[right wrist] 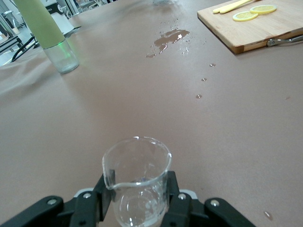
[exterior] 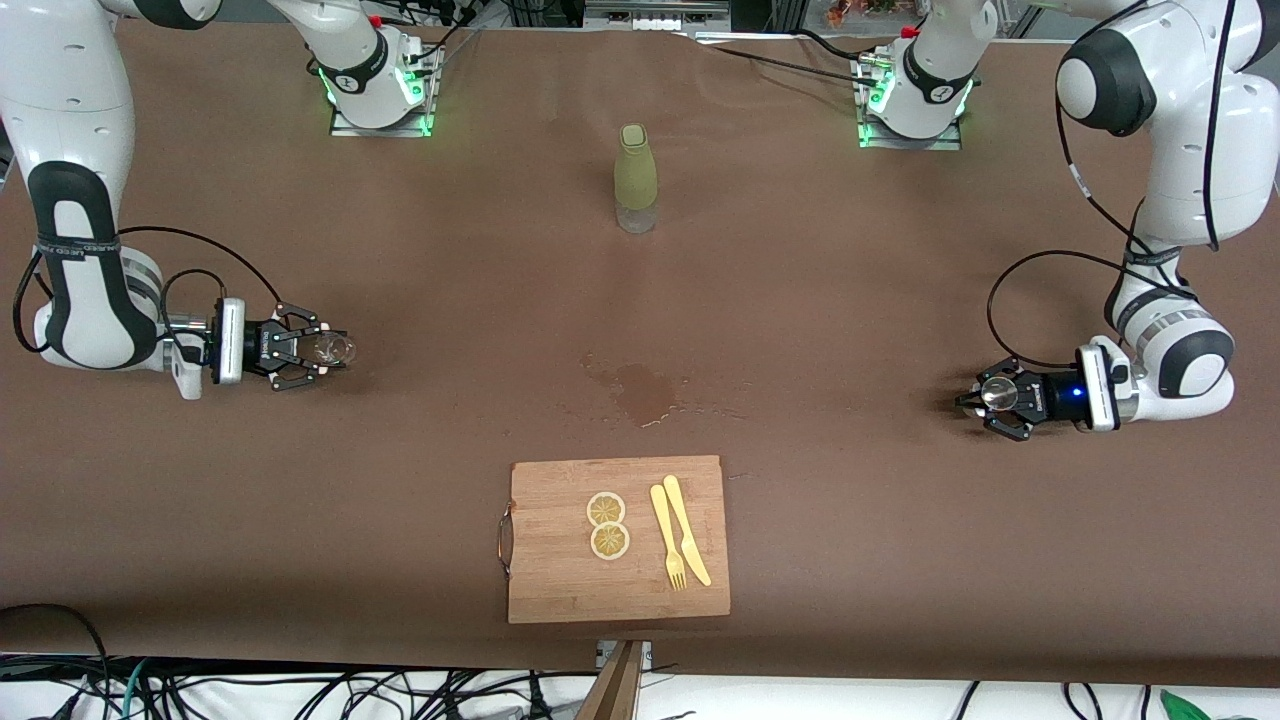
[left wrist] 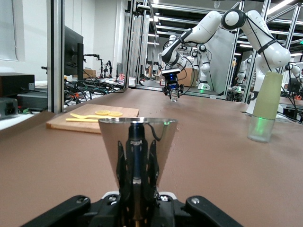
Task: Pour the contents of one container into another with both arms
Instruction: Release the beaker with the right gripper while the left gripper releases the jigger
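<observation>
The tiny clear glass cup is held upright at the right arm's end of the table, with my right gripper shut on it. In the right wrist view the glass cup sits between the black fingers of the right gripper, with a little clear liquid at its bottom. The shiny steel jigger is at the left arm's end of the table, and my left gripper is shut on it. In the left wrist view the jigger flares up from the left gripper, which clamps its narrow waist.
A tall olive-green bottle stands mid-table toward the arms' bases. A wet puddle lies at the table's centre. Nearer the front camera a wooden cutting board carries two lemon slices and a yellow knife and fork.
</observation>
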{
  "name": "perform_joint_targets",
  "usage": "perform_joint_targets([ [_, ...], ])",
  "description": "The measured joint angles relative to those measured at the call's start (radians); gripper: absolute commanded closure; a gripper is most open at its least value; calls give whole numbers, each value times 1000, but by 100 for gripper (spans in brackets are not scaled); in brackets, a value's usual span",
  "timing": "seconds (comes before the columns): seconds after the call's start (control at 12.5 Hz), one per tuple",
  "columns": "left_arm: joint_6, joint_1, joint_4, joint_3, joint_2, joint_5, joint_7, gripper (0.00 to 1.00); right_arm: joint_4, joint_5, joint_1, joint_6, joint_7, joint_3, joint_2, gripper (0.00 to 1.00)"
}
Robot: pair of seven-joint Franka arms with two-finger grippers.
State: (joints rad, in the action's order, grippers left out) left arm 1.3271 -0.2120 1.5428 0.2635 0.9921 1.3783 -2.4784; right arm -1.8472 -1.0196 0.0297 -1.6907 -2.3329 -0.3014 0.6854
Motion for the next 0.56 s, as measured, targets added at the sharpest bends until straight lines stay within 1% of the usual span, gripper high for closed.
perform_joint_targets([
  [0.24, -10, -4, 17, -2, 39, 0, -52, 100, 44, -4, 6, -21, -22, -1, 36, 72],
  [0.4, -11, -6, 22, -1, 39, 0, -59, 100, 79, -35, 12, -25, -33, -5, 80, 71],
  [0.56, -11, -7, 23, 0, 39, 0, -60, 86, 117, -60, 15, -19, -35, -5, 112, 69],
])
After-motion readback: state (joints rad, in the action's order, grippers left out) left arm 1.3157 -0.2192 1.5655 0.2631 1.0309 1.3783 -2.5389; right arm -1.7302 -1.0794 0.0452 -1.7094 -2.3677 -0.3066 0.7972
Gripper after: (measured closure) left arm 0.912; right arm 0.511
